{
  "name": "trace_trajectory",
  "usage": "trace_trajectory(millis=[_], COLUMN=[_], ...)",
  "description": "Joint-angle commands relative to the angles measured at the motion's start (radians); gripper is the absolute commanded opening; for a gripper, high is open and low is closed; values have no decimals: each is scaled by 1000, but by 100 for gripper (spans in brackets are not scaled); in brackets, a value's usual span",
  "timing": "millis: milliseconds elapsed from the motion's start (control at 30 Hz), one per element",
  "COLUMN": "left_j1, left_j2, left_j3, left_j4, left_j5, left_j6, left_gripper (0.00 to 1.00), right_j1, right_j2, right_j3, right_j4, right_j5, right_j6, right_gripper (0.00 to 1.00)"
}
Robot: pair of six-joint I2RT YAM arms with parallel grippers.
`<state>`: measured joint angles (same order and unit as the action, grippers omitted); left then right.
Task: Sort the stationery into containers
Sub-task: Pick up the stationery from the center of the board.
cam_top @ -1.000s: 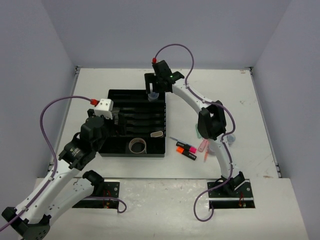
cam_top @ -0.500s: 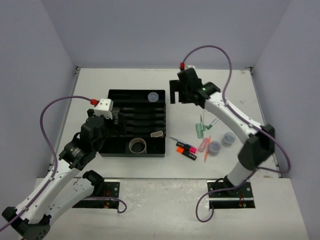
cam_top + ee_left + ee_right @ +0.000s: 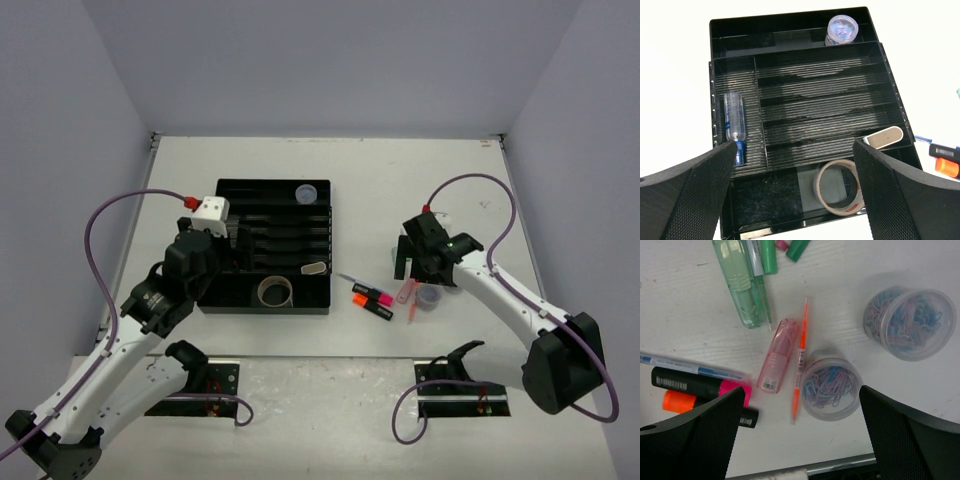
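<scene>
The black organiser tray (image 3: 265, 308) (image 3: 790, 227) holds a clear tub (image 3: 306, 193) (image 3: 842, 29) in its far section. A blue-capped tube (image 3: 734, 125) lies in a left slot and a beige tape roll (image 3: 274, 291) (image 3: 840, 186) in the near section. My left gripper (image 3: 235, 248) (image 3: 794, 150) hangs open above the tray's near part, holding nothing. My right gripper (image 3: 408, 262) (image 3: 801, 395) hovers open over the loose stationery: two tubs of paper clips (image 3: 831, 387) (image 3: 910, 322), a thin orange pen (image 3: 800, 340), and pink (image 3: 700, 384) and orange (image 3: 690, 402) highlighters.
A beige flat piece (image 3: 883, 137) rests in the tray beside the tape roll. A pink translucent case (image 3: 777, 355), a green one (image 3: 740, 285) and a blue pen (image 3: 685, 365) lie among the loose items. The table's near edge (image 3: 805, 465) is a little nearer than the right gripper.
My right arm left the clear tub in the tray's far section, then swung right and toward the near edge over the loose items. The left arm has not moved.
</scene>
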<state>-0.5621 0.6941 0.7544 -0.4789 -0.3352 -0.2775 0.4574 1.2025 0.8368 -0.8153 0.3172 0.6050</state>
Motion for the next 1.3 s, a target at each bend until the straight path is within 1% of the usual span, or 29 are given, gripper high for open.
trace_trajectory(millis=[0,233,367,500,567,600,700,800,867,933,1033,1067,1167,1233,1267], left_j1=[10,10,10,10,10,10,10,10,10,10,10,10,10,10,10], left_j2=[-3,12,-3,-28,-34,-36,-46,-53,-54,-56,-56,-54,-49,-47,-50], left_j3=[-6,-3,-4,-12,-12,-12,-11,-13,-13,-13,-14,-14,-13,-11,-9], left_j4=[33,41,45,58,59,62,63,65,64,63,63,63,64,62,60], left_j5=[21,53,75,111,122,127,133,133,132,128,127,127,127,115,103], left_j6=[-8,-5,-3,1,3,3,4,6,6,6,6,6,8,8,8], left_gripper=[100,100,100,100,100,100,100,100,100,100,100,100,100,100,100], right_j1=[-24,-43,-46,-71,-71,-71,-72,-72,-72,-72,-72,-72,-69,-62,-55], right_j2=[-29,47,31,40,58,62,64,69,75,71,34,14,-36,-102,-128], right_j3=[-11,-49,-56,-72,-70,-68,-71,-73,-74,-79,-87,-87,-77,-56,-35], right_j4=[2,-1,-4,-3,-2,-2,0,1,1,1,2,-3,-23,-37,-51], right_j5=[31,56,86,38,27,28,19,0,-10,-15,-18,-17,-15,-31,-31], right_j6=[107,170,207,219,220,220,220,215,211,210,207,203,186,161,157], right_gripper=[99,99,99,93,87,80,69,66,61,50,38,35,33,28,28])
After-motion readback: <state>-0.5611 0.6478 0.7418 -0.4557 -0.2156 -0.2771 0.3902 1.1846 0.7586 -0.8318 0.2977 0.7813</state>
